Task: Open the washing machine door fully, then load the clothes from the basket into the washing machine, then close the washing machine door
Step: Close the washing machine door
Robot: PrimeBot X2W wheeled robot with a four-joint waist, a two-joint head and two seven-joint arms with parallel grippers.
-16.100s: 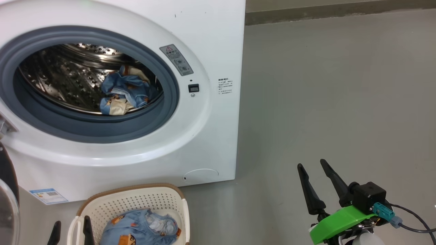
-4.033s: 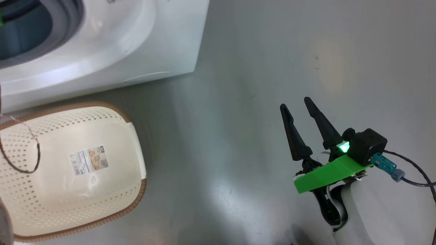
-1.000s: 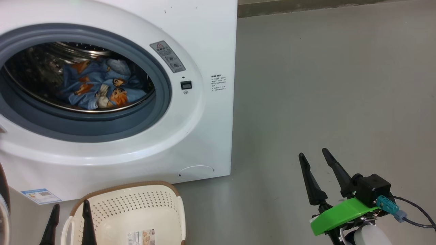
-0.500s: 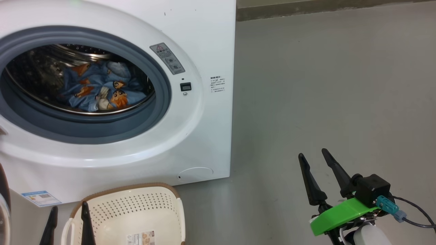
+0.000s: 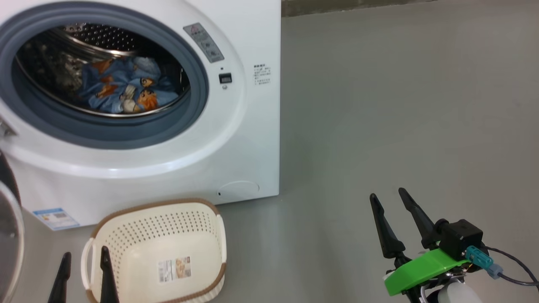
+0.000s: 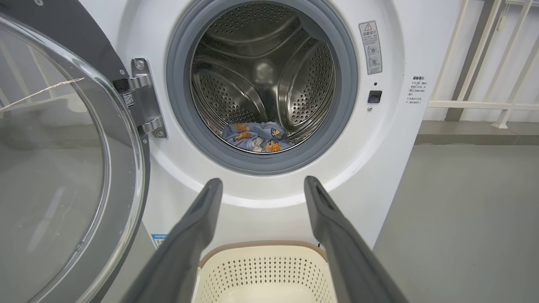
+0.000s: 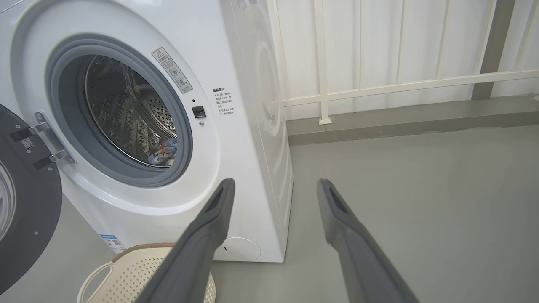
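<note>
Clothes (image 5: 122, 86) lie in the drum, upper left; basket (image 5: 168, 227) below is empty. Washing machine door (image 6: 54, 168) stands open at far left. Left gripper (image 6: 262, 181) and right gripper (image 7: 273, 182): jaws wide apart, holding nothing. Advise pushing the door's outer rim squarely until it latches.

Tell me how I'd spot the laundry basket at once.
Find the big white washing machine with its round door swung open. On the grey floor right before it sits the basket. It is cream perforated plastic with a brown rim, empty but for a paper label.
</note>
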